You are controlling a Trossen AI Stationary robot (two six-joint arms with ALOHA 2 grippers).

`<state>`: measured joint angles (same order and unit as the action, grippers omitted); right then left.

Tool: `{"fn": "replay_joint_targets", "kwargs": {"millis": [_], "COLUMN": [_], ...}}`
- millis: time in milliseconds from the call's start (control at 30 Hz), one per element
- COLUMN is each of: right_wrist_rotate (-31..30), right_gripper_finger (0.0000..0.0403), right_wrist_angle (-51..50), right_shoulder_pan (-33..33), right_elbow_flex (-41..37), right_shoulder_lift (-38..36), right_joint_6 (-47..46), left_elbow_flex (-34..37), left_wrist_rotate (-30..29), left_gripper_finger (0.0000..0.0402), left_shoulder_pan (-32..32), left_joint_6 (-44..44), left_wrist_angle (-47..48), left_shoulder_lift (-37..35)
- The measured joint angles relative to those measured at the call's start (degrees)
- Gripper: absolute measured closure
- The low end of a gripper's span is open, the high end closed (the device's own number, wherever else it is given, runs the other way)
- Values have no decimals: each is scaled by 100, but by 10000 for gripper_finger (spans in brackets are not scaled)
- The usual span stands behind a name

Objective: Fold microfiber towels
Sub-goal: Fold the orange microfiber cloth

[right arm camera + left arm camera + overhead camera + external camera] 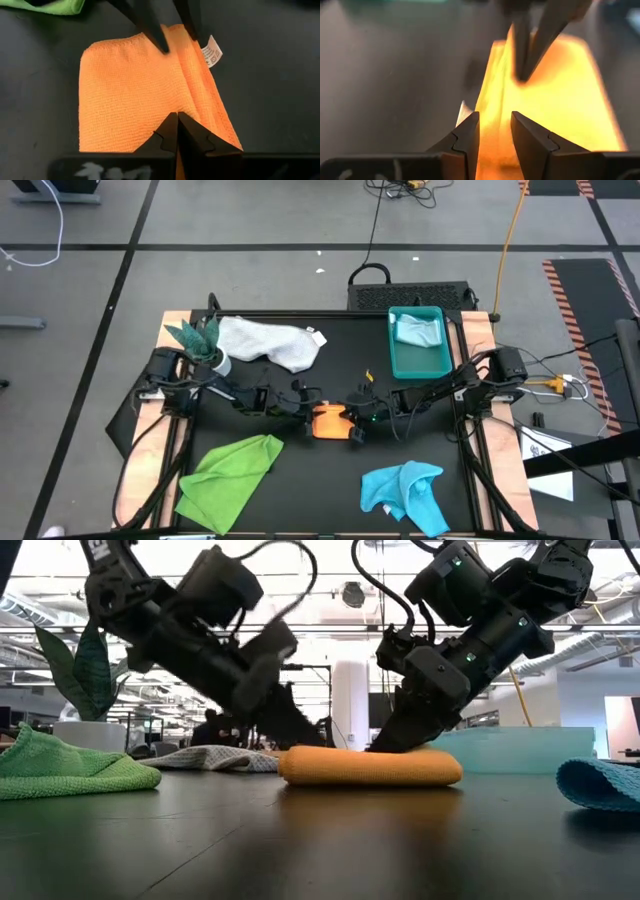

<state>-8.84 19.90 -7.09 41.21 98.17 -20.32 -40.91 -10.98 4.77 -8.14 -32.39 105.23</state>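
Observation:
The orange towel [328, 423] lies folded into a small flat pad at the table's middle; it also shows in the low view [370, 766]. My left gripper [495, 131] is open at the pad's left end, one fingertip on either side of a crease. My right gripper [177, 120] is shut on the pad's top from the right. The two grippers face each other across the pad. The towel's white label [212, 52] sticks out at the left end. My left gripper's open fingertips [161, 44] stand at the pad's left end, slanting down from the table's left; I cannot tell whether they touch the cloth. My right gripper's shut fingertips meet the pad's top beside the lengthwise crease [192, 107], slanting down from the table's right. Whether they pinch a top layer or only rest on it, I cannot tell. The pad lies flat on the table.
A white-grey towel [270, 342] and a potted plant [200, 340] are at the far left. A teal tray [440, 363] at the far right holds a pale blue towel [417, 330]. A lime green towel [230, 470] lies near left, a turquoise towel [410, 495] near right.

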Motion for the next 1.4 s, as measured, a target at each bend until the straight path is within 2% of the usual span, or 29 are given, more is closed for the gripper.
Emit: {"fn": "replay_joint_targets", "kwargs": {"millis": [400, 733, 900, 1167, 1300, 1400], "right_wrist_rotate": [-17, -31, 6, -156, -975, -961], "right_gripper_finger": [399, 393, 346, 220, 183, 172], "right_wrist_angle": [-340, -715, -442, 523, 599, 476], "right_shoulder_pan": [-1, -227, -573, -899, -698, -304], "right_elbow_flex": [2, 2, 2, 2, 2, 2], "right_shoulder_lift": [-36, -1017, -987, -344, -166, -168], "right_joint_6": [268, 1030, 1418, 1735, 1160, 631], "left_elbow_flex": [-7, -7, -4, -2, 0, 11], "left_wrist_rotate": [-2, -4, -2, 42, 46, 50], "left_gripper_finger": [286, 286, 287, 286, 286, 286], "left_shoulder_pan": [-181, -181, -181, -181, -181, -181], "left_joint_6": [-269, -269, -278, -300, -304, -249], "left_wrist_angle": [408, 433, 420, 400, 394, 430], "left_shoulder_lift": [169, 169, 169, 169, 169, 34]}}
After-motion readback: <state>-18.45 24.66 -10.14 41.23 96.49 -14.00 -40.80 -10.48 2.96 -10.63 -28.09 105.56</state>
